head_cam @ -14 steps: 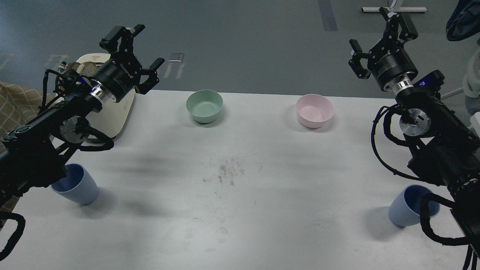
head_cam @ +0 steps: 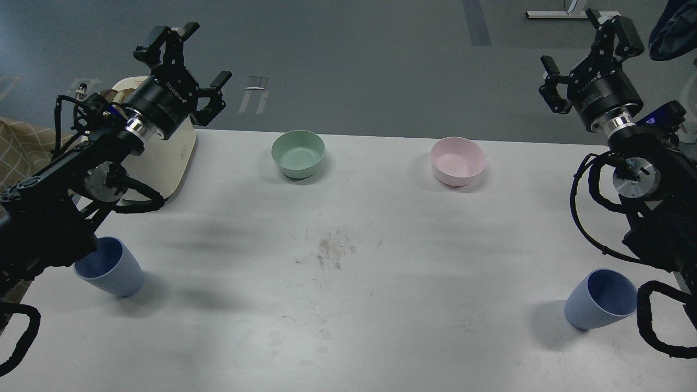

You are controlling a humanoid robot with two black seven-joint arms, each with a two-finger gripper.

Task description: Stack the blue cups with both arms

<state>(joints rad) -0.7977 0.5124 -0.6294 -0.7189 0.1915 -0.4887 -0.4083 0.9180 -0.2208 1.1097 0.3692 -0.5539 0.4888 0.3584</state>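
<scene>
Two blue cups stand upright on the white table [head_cam: 348, 326]. One blue cup [head_cam: 111, 268] is at the near left, partly behind my left arm. The other blue cup [head_cam: 601, 299] is at the near right, beside my right arm's cable. My left gripper [head_cam: 188, 60] is open and empty, raised above the table's far left corner, far from the left cup. My right gripper [head_cam: 588, 49] is open and empty, raised beyond the table's far right edge, far from the right cup.
A mint-green bowl [head_cam: 298, 153] and a pink bowl [head_cam: 457, 160] sit near the table's far edge. A cream-white board [head_cam: 158, 163] lies at the far left under my left arm. A scuffed dirty patch [head_cam: 332, 250] marks the table's middle.
</scene>
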